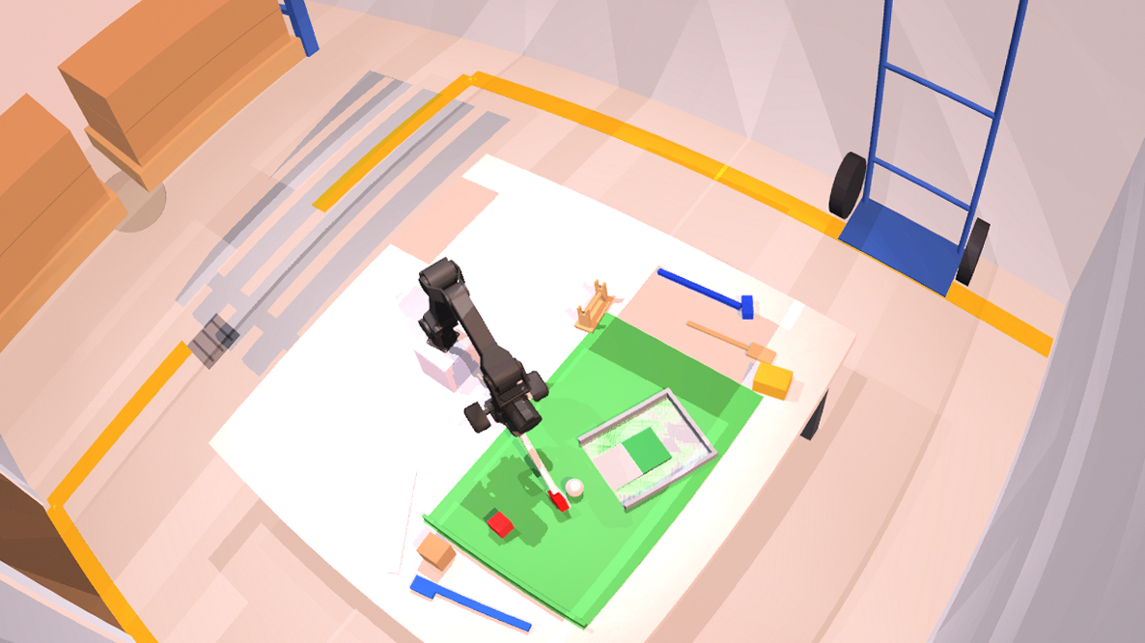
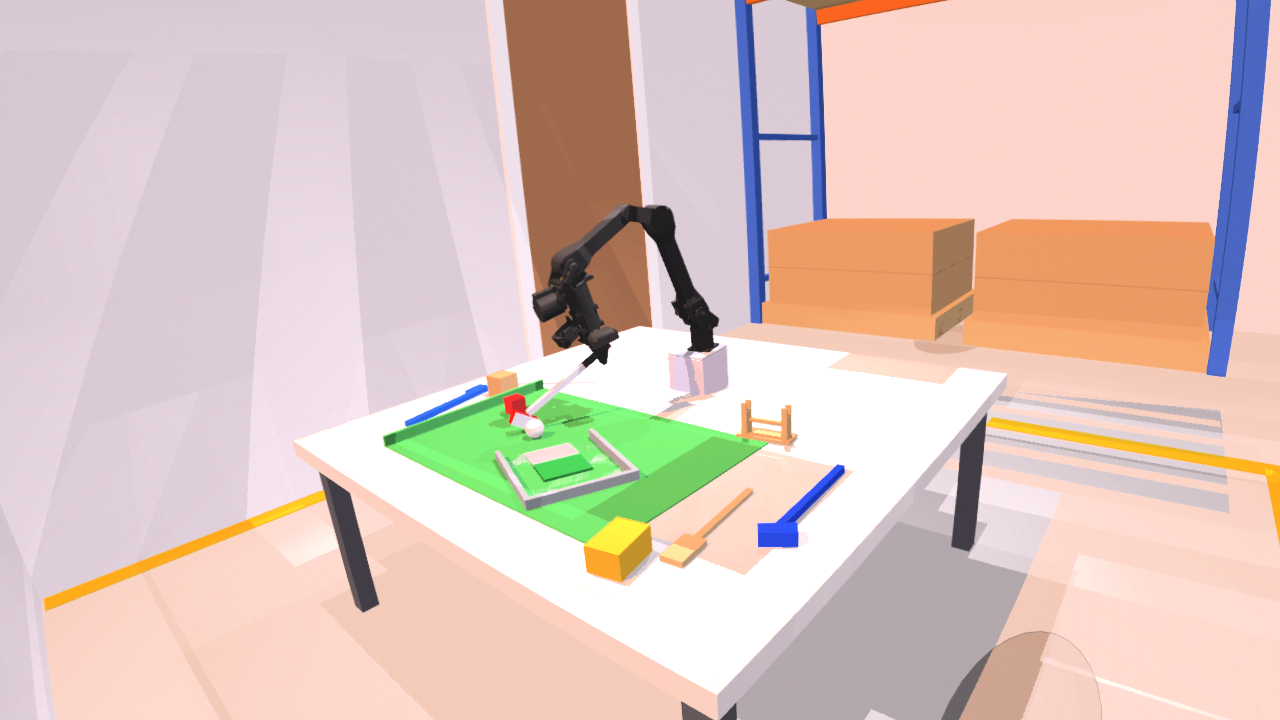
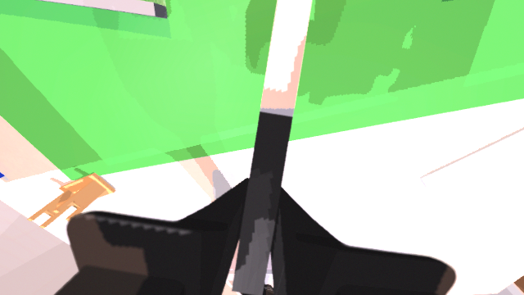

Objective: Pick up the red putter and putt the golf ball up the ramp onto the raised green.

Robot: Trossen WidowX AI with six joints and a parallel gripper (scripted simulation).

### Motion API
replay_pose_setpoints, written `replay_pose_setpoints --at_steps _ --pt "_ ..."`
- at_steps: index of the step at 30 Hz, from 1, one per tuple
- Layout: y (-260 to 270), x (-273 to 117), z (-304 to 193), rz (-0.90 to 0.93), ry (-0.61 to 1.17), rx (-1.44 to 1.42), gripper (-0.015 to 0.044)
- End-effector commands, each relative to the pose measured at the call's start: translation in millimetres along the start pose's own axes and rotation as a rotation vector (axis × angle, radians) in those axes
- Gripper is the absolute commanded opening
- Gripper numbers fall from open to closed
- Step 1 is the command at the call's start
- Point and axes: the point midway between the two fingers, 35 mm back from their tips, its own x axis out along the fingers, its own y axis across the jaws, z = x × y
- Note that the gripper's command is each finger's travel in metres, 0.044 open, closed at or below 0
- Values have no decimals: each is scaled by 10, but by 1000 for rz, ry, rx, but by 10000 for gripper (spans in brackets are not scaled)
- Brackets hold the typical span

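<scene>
The white surface (image 2: 859, 402) stands on dark legs in a warehouse room, with stacked cardboard boxes (image 2: 868, 259) and blue shelving (image 2: 756, 134) behind it, a blue hand truck (image 1: 921, 162) off to one side, and an orange line (image 1: 654, 141) painted on the floor around it. A green mat (image 1: 644, 357) covers much of the surface. On the mat sits a grey-walled frame holding the ramp (image 1: 609, 463) and the raised green (image 1: 647, 449). Around the mat's edges lie two blue putters (image 1: 705, 291) (image 1: 469, 605), a wooden putter (image 1: 731, 339), a yellow block (image 1: 773, 380), a small tan block (image 1: 435, 551), a little wooden stand (image 1: 594, 305), and on the mat a red block (image 1: 499, 523).

My arm (image 2: 662, 259) rises from its pale base (image 2: 698, 368), arches over and bends down toward the mat's near end. My jaws are clamped on the dark grip of the red putter (image 1: 543, 478), which slants down away from me. Its red head rests low on the mat, just beside the white golf ball (image 1: 573, 487), on the side away from the ramp. The ball sits on the mat near the foot of the ramp, not on it.
</scene>
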Motion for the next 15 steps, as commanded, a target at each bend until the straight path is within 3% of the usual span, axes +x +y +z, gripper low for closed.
replay_pose_setpoints --at_steps 1,15 --pt "141 -2 -17 3 -5 20 0" --pt "145 -574 -168 3 -5 20 0"
